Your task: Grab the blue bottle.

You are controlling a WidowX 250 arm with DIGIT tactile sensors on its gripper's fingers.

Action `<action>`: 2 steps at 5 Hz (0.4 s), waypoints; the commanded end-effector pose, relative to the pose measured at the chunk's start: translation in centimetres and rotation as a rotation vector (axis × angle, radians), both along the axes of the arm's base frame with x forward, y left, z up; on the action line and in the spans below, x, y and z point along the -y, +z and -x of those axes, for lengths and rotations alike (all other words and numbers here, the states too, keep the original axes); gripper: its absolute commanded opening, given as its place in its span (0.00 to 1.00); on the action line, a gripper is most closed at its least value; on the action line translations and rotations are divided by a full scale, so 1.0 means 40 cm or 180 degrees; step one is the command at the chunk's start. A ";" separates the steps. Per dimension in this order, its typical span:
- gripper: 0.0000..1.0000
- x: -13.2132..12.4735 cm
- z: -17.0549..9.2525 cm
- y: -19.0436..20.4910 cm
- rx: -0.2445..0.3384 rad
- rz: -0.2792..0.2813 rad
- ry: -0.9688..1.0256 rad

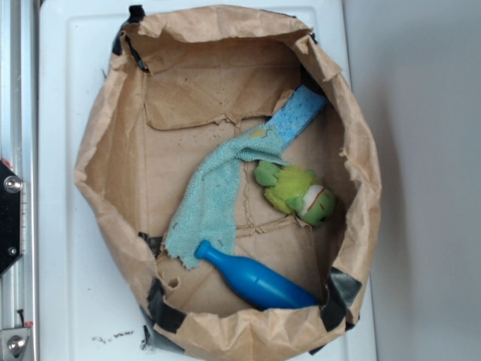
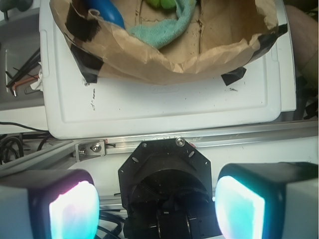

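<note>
While blue bottle lies lower middle inside paper-bag bin, neck touching teal cloth, gripper hangs wide open outside bin, empty.

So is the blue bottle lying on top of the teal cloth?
No, the blue bottle lies on the bag's paper floor, beside the cloth's lower end.

Lighting: bright, even, diffuse. Soft shadows inside paper bag. Slight glare on blue bottle. Wrist view: glowing pads blurred, near edge.
</note>
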State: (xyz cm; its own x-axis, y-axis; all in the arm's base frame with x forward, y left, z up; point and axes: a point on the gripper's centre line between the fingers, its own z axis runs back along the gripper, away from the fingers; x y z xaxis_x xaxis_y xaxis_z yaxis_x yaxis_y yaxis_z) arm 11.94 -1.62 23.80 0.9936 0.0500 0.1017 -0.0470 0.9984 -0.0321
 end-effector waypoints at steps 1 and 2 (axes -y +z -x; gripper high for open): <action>1.00 0.015 -0.189 -0.057 0.0111 -0.0202 0.0249; 1.00 0.016 -0.153 -0.041 0.0282 -0.0188 0.0143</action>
